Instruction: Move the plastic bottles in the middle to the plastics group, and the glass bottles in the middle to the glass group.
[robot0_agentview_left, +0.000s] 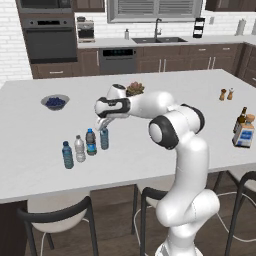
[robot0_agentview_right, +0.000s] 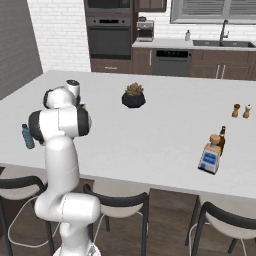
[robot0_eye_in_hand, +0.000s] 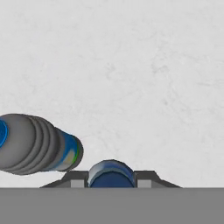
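At the far left of the tabletop (robot0_agentview_left: 30, 165) we see four water bottles in a row. The blue bottle (robot0_agentview_left: 67, 155) and the white-capped bottle (robot0_agentview_left: 80, 149) stand outermost as the plastics group. Just right of them stands the greyish bottle (robot0_agentview_left: 91, 142), set close so it reads as one of that group. Next comes the pale blue bottle (robot0_agentview_left: 104, 138), with our hand (robot0_agentview_left: 102, 125) closed on its top from above; the hand view shows its blue cap (robot0_eye_in_hand: 111, 176) clamped between the fingertips. We judge it is being set down here to join the group. Far right, the corked glass bottle (robot0_agentview_left: 244, 132) sits just beside the brown bottle (robot0_agentview_left: 241, 119), already with the glass.
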